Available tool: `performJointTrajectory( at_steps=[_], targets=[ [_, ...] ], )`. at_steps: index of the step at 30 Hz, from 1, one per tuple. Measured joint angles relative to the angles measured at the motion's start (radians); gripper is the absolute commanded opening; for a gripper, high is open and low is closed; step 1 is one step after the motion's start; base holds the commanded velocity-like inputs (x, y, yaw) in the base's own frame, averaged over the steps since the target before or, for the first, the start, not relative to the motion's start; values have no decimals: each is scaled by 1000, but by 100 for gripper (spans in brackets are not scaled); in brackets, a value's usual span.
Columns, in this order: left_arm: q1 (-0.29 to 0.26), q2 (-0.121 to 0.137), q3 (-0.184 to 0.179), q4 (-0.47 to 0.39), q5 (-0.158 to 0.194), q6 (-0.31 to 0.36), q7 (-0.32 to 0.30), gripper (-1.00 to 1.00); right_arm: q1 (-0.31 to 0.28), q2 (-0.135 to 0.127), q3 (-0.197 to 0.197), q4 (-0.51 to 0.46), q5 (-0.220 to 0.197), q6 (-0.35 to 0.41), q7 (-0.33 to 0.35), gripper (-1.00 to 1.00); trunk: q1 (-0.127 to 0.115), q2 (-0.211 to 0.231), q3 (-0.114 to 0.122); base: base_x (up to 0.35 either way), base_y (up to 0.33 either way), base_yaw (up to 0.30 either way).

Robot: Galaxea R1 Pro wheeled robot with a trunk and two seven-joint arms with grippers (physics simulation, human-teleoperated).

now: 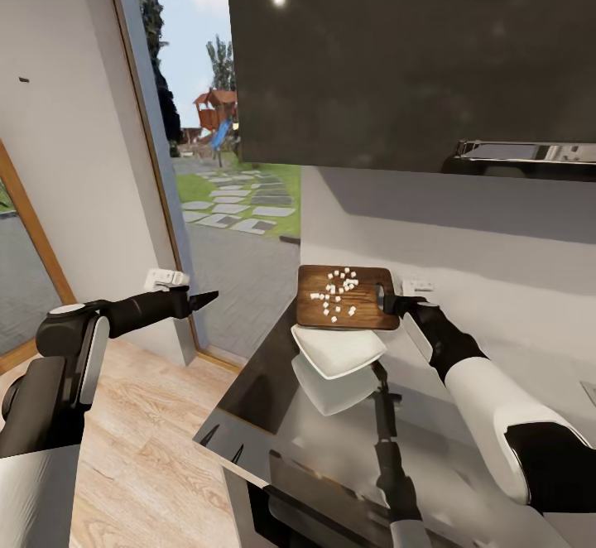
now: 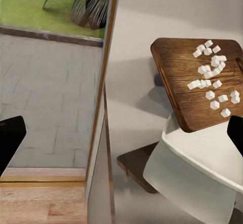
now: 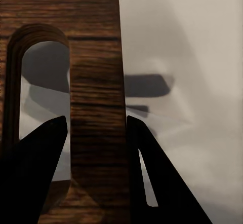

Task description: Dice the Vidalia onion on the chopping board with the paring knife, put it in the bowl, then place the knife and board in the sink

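Near the bench's (image 1: 273, 399) left end, against its back edge, my right claw (image 1: 396, 305) pinches the chopping board (image 1: 331, 316) by the strip beside its handle slot, raising it over the bowl (image 1: 338, 351) so, I judge, the diced onion (image 1: 335, 290) can slide in. My left claw (image 1: 203, 298) hangs off the bench, fingers spread, holding nothing.

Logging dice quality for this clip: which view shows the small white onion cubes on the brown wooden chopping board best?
The left wrist view: the small white onion cubes lie large and separate across the brown wooden chopping board. The head view shows them tiny. The right wrist view gives the board's handle slot, gripped by the right gripper.
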Motion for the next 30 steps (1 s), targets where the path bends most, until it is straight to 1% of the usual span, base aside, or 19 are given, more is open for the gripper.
performJointTrajectory(
  at_steps=[9,11,15,19,30],
  targets=[
    [0,0,0,0,0,0,0,100,0,0,0,1,0,-2,0,-100,0,0,0,0,0,0],
    [0,0,1,0,0,0,0,100,0,0,0,1,1,-11,0,-100,0,0,0,0,0,0],
    [0,0,1,0,0,0,0,100,0,0,0,4,1,-53,0,-100,0,0,0,0,0,0],
    [0,0,1,0,0,0,0,100,0,0,1,17,0,-67,0,-100,0,0,0,0,0,0],
    [0,0,2,0,0,0,0,100,0,0,1,21,0,-72,1,-100,0,0,0,0,0,0]
  ],
)
